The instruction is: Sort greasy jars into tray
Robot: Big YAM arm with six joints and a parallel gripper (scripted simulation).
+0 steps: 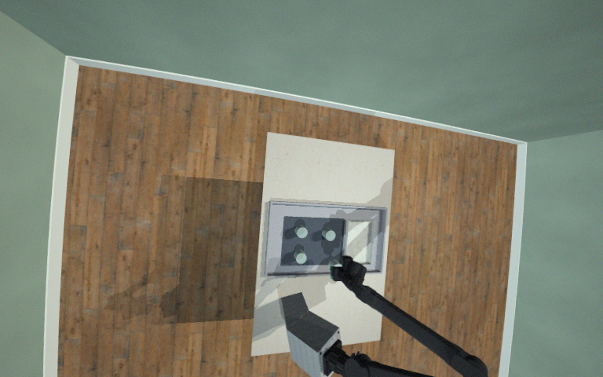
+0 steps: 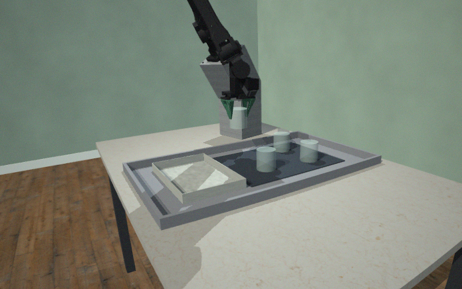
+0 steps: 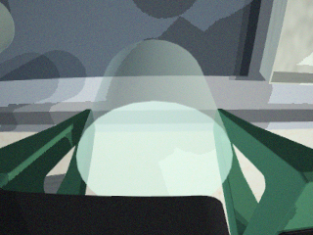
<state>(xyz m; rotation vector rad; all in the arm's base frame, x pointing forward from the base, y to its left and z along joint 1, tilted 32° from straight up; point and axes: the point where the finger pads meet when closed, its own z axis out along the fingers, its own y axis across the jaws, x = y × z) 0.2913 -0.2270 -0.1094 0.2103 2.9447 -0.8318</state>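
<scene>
Exterior view puts the gripper (image 2: 239,108) high above the far edge of the steel surround (image 2: 272,195), its green fingers (image 2: 227,108) clenched on a glass jar (image 2: 238,119) that hangs mouth down, lifted well off the dark drying mat (image 2: 326,159). Three other jars (image 2: 266,159) stand on the mat, apart from one another. The pale tray (image 2: 218,189) sits to the left of the mat inside the surround and holds nothing yet.

Judging from the lift, this jar is being carried to the tray. To do it well, the arm should travel level and slowly, since a greasy jar may slide down between the pads; the grip looks to sit on the upper part of the jar, so any slip would show as the jar dropping lower. It should cross the tray's rim with the jar's mouth above it, lower to the middle of the tray floor, and only then release.

Wrist view (image 3: 156,151) shows what the others cannot: the jar sits centred between both fingers, with the surround's rail below it and a corner of the tray at upper right. Top view (image 1: 342,266) gives the plan position instead, the gripper being at the near edge of the surround, just by the mat's corner and short of the tray (image 1: 372,242), though the arm hides most of the jar there.
</scene>
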